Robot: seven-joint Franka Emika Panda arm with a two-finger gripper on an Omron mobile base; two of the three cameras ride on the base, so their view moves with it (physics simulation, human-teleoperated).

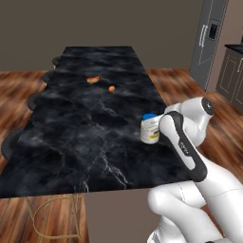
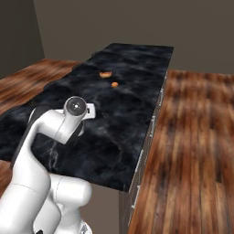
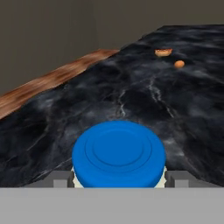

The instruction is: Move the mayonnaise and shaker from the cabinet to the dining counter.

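Around me: reddish-brown wood plank floor [image 2: 192, 137], plain grey-brown walls [image 1: 118, 23]. Beyond the floor's far right, a grey tall unit [image 1: 209, 38] stood beside taupe cabinets [image 1: 232, 76].

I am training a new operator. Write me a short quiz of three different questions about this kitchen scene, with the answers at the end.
1. True or false: the mayonnaise jar stands upright on the dining counter.
2. What colour is the jar's lid? A) red B) blue C) green
3. Fill in: farther along the counter lie two small ____-coloured items.

Key
1. False. In the left base view the jar is held above the black marble by the arm, and in the hand view the gripper has one finger at each side of it.
2. B
3. orange
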